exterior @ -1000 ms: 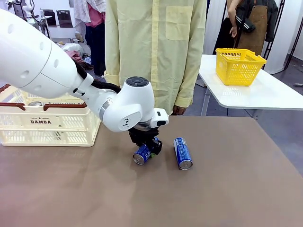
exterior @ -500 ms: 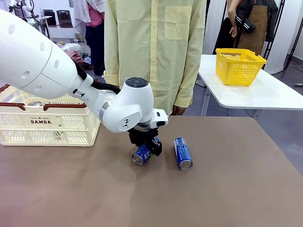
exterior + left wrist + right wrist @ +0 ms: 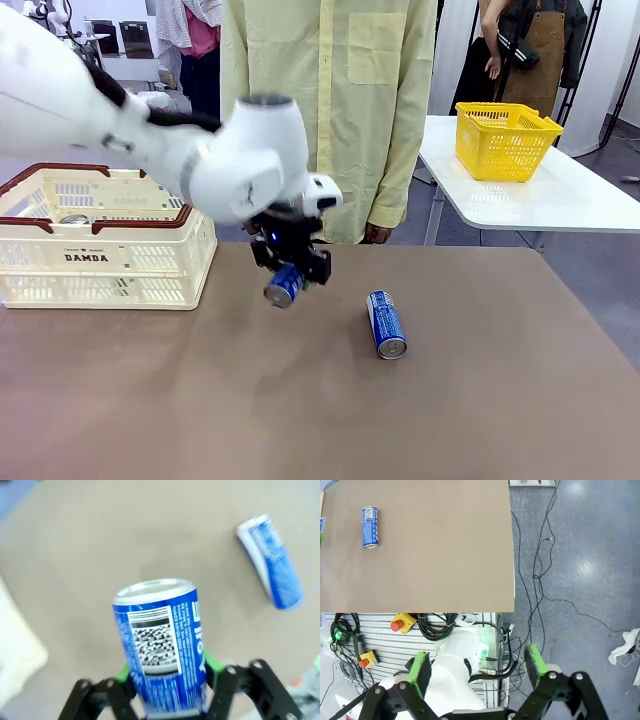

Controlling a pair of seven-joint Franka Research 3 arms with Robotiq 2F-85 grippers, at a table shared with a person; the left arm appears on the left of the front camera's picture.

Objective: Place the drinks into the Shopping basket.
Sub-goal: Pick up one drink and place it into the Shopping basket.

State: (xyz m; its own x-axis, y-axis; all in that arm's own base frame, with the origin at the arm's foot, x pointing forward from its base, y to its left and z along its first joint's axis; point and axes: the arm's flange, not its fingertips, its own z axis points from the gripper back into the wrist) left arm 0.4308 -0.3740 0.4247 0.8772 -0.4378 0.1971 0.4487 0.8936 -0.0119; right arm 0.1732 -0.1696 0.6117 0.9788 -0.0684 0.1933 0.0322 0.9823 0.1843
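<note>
Left tool (image 3: pixel 290 270) clamped tight on blue can (image 3: pixel 283 286). Can held clear of surface (image 3: pixel 480 400), silver top facing near-left. Green pads grip can's sides in left wrist view. Position: mid-surface, just right of Shopping basket (image 3: pixel 100 262), not over it. Basket sits far left on surface, 1 silver can top (image 3: pixel 75 218) visible inside. 2nd blue can (image 3: pixel 386 324) lies on its side right of left tool, apart. Right tool (image 3: pixel 476 672) wide open, empty, off surface, above robot base and floor.
</note>
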